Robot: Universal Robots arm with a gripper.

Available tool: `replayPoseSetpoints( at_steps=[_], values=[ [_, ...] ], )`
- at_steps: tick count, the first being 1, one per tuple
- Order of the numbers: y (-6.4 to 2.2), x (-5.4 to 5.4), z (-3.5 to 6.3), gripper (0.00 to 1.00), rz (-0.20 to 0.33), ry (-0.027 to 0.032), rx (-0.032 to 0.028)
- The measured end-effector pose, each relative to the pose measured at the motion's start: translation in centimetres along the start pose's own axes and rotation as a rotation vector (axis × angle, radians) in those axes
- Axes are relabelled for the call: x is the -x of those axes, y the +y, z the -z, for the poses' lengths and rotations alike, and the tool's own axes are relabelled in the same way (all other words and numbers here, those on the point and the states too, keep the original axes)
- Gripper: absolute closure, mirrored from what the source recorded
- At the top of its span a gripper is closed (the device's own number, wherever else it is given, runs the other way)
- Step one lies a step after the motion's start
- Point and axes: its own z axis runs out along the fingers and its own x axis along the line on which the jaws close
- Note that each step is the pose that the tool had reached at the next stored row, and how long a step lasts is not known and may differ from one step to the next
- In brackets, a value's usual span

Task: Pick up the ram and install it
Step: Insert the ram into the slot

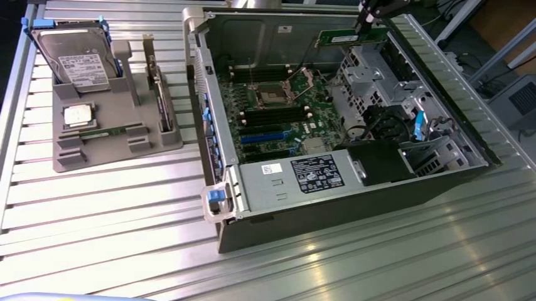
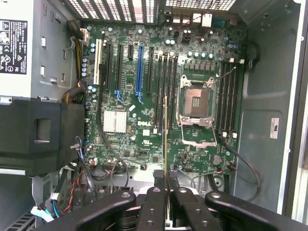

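**Item:** the ram (image 1: 350, 37), a narrow green stick.

**Location:** It is held over the open computer case (image 1: 251, 37), near the top edge of the exterior view. It is well apart from the grey tray (image 1: 100, 157), where the hard drive (image 1: 75, 59) is stored. In the wrist view the ram (image 2: 166, 139) is seen edge-on as a thin upright line above the motherboard (image 2: 139, 130).

**Holder:** the gripper (image 1: 371, 19). It is closed almost fully, and the stick is pinched by its upper end between the two black fingers (image 2: 155, 202). No slack is visible at the grip.

**Step in hand, as judged:** The stick is being carried and lined up over the board, and is not yet seated.

**Handling notes:**
- The stick's edge is best kept parallel to the dark memory slots (image 2: 164, 82) beside the processor socket (image 2: 197, 98).
- One slot should be centred under the stick before any descent.
- The stick is best kept upright, since a tilted stick would likely catch on the slot walls.
- The loose cables (image 2: 240, 159) by the socket should be avoided.
- Whether the slot latches are open cannot be told.
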Motion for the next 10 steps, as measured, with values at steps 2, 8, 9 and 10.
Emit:
replayPoseSetpoints(
  at_steps=[2, 8, 9, 10],
  values=[
    [0.0, 0.0, -0.01, 0.87, 0.0, 0.0001, 0.0],
    [0.89, 0.1, -0.26, 0.87, 0.0, 0.0, 0.0],
    [1.12, 0.1, -0.31, 0.87, 0.0, -0.0001, -0.0001],
    [1.35, 0.1, -0.37, 0.87, 0.0, 0.0, 0.0]
  ],
)
